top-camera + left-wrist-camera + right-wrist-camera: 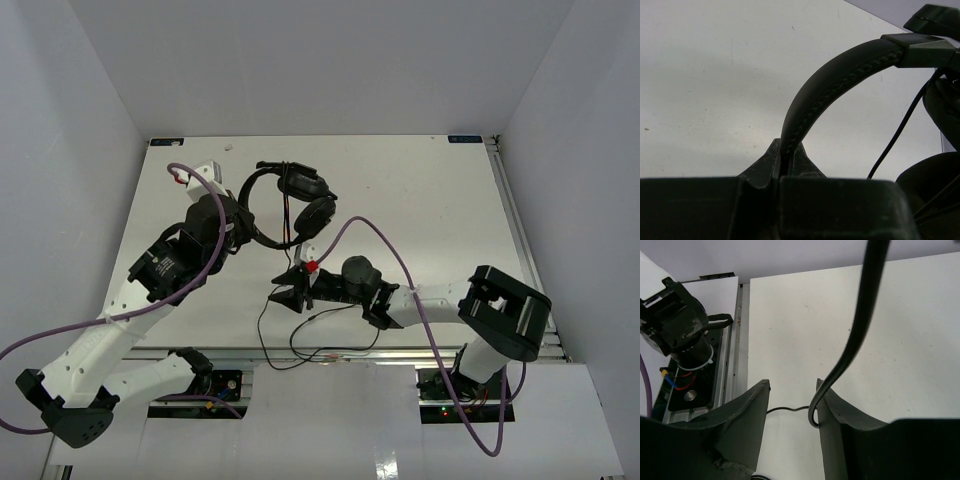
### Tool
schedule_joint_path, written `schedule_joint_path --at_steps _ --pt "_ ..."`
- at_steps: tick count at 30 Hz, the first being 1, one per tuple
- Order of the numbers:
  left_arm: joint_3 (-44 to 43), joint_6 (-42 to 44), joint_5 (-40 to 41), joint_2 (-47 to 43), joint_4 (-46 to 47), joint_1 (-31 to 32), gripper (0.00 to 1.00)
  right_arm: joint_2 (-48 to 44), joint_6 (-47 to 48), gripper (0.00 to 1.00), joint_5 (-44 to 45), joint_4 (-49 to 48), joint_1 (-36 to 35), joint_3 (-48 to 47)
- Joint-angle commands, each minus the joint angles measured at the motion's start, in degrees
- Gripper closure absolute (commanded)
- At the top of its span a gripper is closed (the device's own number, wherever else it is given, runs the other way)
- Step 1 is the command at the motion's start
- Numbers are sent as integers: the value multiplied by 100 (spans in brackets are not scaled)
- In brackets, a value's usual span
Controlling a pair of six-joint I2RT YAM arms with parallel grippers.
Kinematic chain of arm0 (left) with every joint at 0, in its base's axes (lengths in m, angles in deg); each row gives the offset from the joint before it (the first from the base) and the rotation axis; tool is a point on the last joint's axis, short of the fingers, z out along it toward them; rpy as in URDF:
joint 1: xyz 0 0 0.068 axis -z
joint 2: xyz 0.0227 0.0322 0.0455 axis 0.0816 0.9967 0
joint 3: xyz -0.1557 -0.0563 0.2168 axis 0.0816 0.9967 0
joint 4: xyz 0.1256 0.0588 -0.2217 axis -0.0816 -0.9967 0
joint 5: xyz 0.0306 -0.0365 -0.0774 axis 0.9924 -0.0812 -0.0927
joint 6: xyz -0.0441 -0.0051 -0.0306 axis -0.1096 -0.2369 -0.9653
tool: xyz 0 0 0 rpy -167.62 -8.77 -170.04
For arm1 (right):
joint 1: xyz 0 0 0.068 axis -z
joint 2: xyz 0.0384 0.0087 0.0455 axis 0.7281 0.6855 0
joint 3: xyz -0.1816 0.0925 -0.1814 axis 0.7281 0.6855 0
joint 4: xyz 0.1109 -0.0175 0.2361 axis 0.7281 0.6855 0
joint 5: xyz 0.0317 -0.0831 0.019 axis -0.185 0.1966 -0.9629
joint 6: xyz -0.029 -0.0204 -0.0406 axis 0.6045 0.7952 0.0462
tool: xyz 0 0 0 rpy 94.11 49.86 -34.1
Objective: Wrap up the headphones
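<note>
The black headphones are held up over the table's middle back, earcups to the right and the headband arcing left. My left gripper is shut on the headband, seen up close in the left wrist view. The thin dark cable runs from the earcups toward the front and loops near the table's front edge. My right gripper is open around the cable. In the right wrist view the cable hangs between the jaws, against the right finger. The plug end is not discernible.
Thick purple robot cables arch over both arms. The table's front edge and metal rail lie just in front of the cable loop, with an electronics box below. White walls enclose the left, back and right.
</note>
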Motion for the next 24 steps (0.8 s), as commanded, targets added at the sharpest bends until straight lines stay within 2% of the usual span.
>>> schedule_joint_path --at_steps 1,6,13,19,24 --pt "-30 -133 -147 -333 331 0 100 381 200 52 106 -1057 47 -301" --pt "7 -169 -227 -426 352 5 100 626 183 57 83 -1977 120 -160" --pt "-159 -140 -684 -503 411 5 100 1074 -322 92 84 -2783 271 -78" --pt "-323 216 -1313 -674 339 5 100 994 -1151 92 71 -3503 925 432" --pt "-517 647 -1572 -713 -161 5 100 499 -1504 92 -5 -3816 1588 1132"
